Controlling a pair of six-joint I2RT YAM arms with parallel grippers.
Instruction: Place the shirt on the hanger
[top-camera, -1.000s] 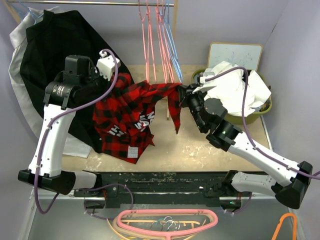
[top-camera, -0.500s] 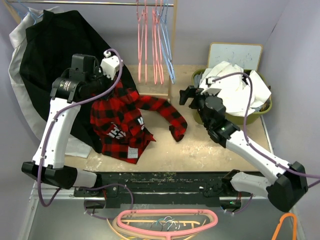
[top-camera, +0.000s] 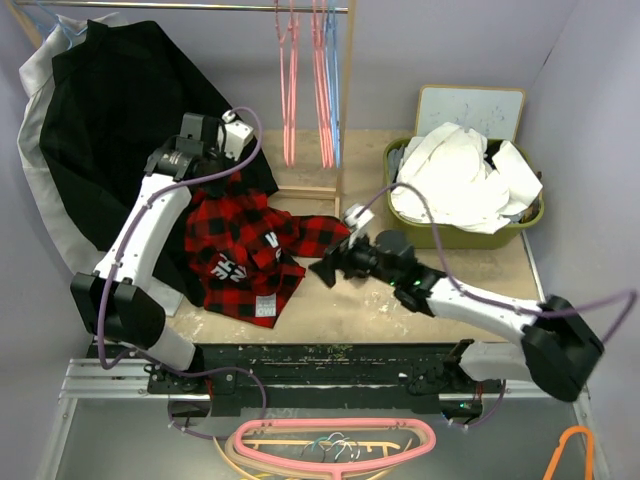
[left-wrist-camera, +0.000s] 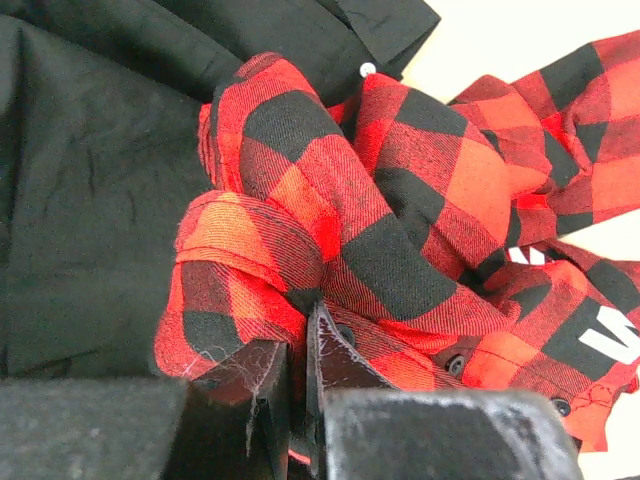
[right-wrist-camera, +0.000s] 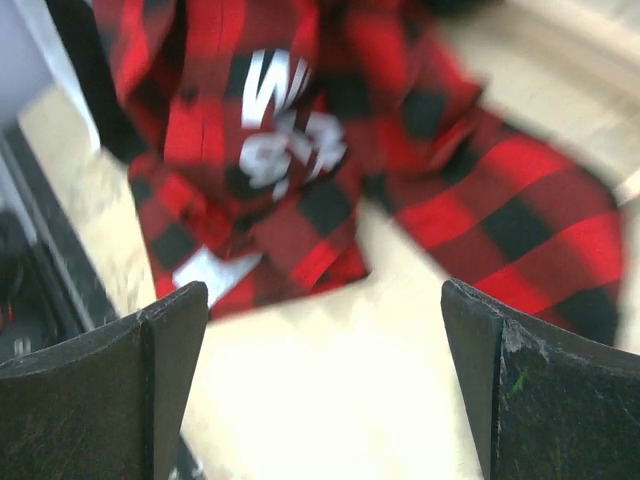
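Note:
The red-and-black plaid shirt (top-camera: 250, 245) lies crumpled on the table, white letters showing, one sleeve (top-camera: 325, 232) stretched to the right. My left gripper (top-camera: 210, 178) is shut on a bunch of the shirt's upper edge; in the left wrist view the shirt (left-wrist-camera: 380, 230) folds over the pinching gripper (left-wrist-camera: 298, 360). My right gripper (top-camera: 326, 270) hangs low by the sleeve end, open and holding nothing. In its wrist view the shirt (right-wrist-camera: 290, 150) lies beyond the wide-open gripper (right-wrist-camera: 325, 340). A thin light-blue hanger (top-camera: 336, 105) hangs on the back rail among pink ones.
A big black shirt (top-camera: 110, 120) hangs at the back left, right behind my left gripper. Pink hangers (top-camera: 290, 90) hang from the rail. A green basket (top-camera: 470, 240) with white cloths stands at the right, a whiteboard (top-camera: 470, 105) behind it.
My right gripper opened, let go of the sleeve and swung down and left over the table beside the shirt. The sleeve fell flat. My left gripper moved down, still holding the shirt.

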